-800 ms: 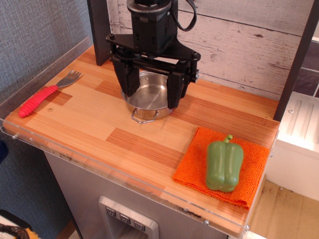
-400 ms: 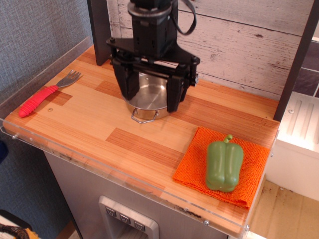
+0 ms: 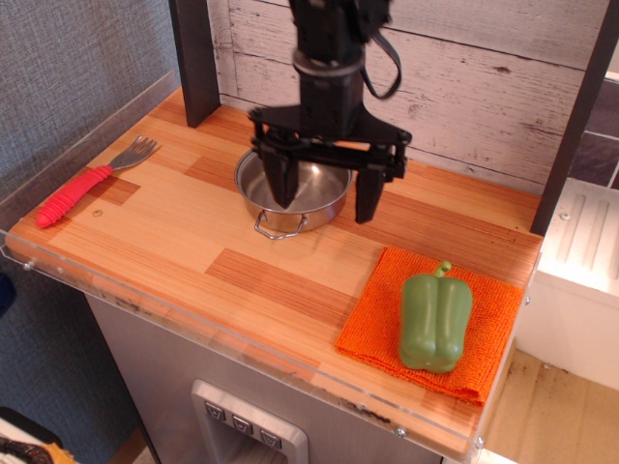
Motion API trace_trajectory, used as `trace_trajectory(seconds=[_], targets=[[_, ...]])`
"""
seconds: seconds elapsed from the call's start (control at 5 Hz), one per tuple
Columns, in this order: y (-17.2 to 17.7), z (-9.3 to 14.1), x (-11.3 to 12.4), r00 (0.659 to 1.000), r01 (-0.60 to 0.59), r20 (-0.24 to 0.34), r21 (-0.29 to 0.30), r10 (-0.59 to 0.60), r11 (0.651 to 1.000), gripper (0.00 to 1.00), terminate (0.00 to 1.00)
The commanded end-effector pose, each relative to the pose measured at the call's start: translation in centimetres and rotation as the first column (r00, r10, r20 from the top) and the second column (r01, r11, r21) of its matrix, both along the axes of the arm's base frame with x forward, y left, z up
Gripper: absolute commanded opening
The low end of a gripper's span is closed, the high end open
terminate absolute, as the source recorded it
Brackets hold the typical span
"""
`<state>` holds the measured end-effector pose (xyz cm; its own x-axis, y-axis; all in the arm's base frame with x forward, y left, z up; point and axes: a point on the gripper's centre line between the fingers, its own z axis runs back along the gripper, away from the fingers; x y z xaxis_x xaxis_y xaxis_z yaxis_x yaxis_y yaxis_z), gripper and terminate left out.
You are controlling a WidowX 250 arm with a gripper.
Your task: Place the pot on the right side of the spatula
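The steel pot (image 3: pixel 290 196) sits on the wooden table (image 3: pixel 193 251), back centre, one wire loop handle facing the front. The spatula (image 3: pixel 92 181), red ribbed handle and silver pronged head, lies at the far left edge, well left of the pot. My gripper (image 3: pixel 325 199) hangs above the pot's right part with its two dark fingers spread wide. The left finger (image 3: pixel 281 183) is over the pot's inside and the right finger (image 3: pixel 368 197) is outside its right rim. It holds nothing.
A green pepper (image 3: pixel 435 319) lies on an orange cloth (image 3: pixel 484 329) at the front right. A dark post (image 3: pixel 196 58) stands at the back left, and a white plank wall runs along the back. A clear plastic lip edges the table's front and left.
The gripper has come down and shifted right, partly off the pot, so most of the pot now shows. The pot, spatula and pepper have not moved.
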<state>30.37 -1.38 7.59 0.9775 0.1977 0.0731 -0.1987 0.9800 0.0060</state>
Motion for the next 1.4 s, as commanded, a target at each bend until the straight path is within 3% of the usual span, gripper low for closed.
trace_trajectory(seconds=[0.0, 0.4, 0.6, 0.8, 1.0, 1.2], targets=[[3.0, -1.6, 6.0, 0.998, -0.057, 0.033, 0.038, 0.055, 0.998, 1.00, 0.00], [2.1, -4.7, 7.3, 0.999, 0.032, -0.007, 0.009, -0.032, 0.999, 1.00, 0.00], [1.3, -6.6, 6.7, 0.997, 0.056, -0.045, -0.014, -0.057, 0.998, 0.00, 0.00], [1.2, -7.2, 6.1, 0.994, 0.076, -0.072, -0.005, -0.076, 0.997, 0.00, 0.00], [1.4, -6.4, 5.6, 0.995, 0.076, -0.069, -0.009, -0.076, 0.997, 0.00, 0.00], [1.4, -3.1, 5.4, 0.999, 0.045, 0.006, -0.017, -0.045, 0.999, 0.00, 0.00]])
